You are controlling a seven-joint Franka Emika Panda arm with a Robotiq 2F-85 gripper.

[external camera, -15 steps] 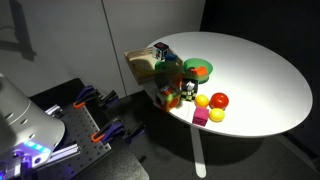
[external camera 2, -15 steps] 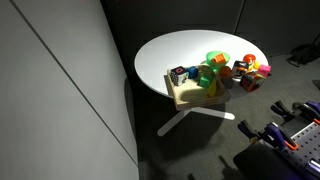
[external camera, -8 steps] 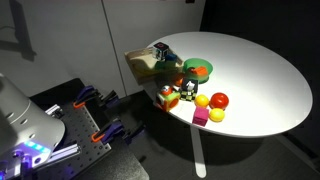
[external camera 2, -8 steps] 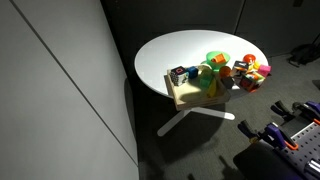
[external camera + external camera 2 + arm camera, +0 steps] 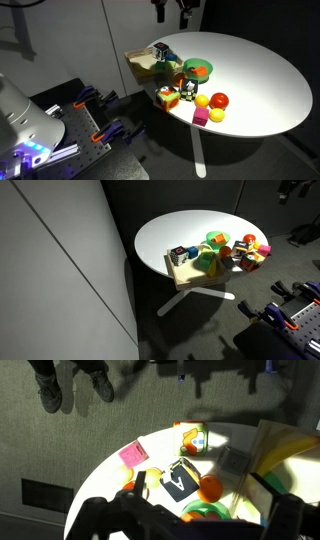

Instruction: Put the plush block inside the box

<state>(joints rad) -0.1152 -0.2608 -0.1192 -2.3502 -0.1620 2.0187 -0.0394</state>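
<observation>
Gripper [image 5: 171, 17] hangs high over the far side of the round white table [image 5: 255, 70], its two fingers spread wide with nothing between them, well apart from everything below. In that exterior view it sits at about 12 o'clock from the toys.

Below it lies one shallow tan box [image 5: 140, 66], at the table's rim, with a few small items already inside that I cannot make out. At the box's 3 o'clock stands one round green bowl [image 5: 198, 68] with something orange in it.

The one plush block [image 5: 166, 97], with red, yellow and green faces, is outside the box, on the table edge at about 5 o'clock from it. One dark cube with white marks [image 5: 186, 93] sits just beside the block at its 3 o'clock.

Further along are three balls: one orange-yellow [image 5: 202, 100], one red [image 5: 219, 100] and one yellow [image 5: 216, 114]. One magenta cube [image 5: 201, 117] lies at the yellow ball's 9 o'clock.

From the wrist view, the plush block [image 5: 192, 438] is near the middle, apart from the box [image 5: 280, 445] at its 3 o'clock.
</observation>
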